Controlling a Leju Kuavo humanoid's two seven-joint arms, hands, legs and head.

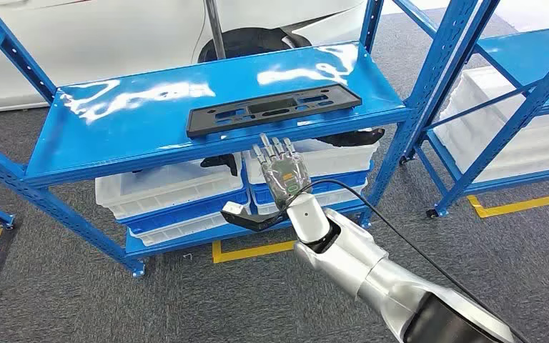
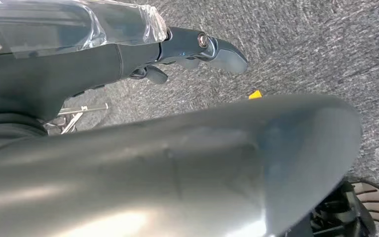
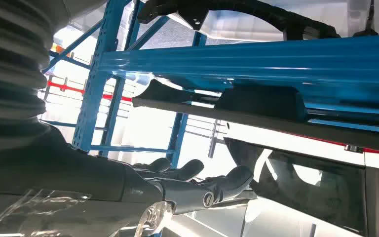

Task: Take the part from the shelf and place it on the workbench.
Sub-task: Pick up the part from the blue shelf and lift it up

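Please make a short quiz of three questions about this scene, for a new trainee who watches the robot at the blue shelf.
1. True or false: the right hand grips the black part.
2. The part lies on: A) the top shelf; B) the floor; C) a white bin.
3. Fill in: the right hand's fingers are ____ (spread or curled)?

Key: 1. False, it holds nothing and is just short of the shelf edge. 2. A. 3. Spread.
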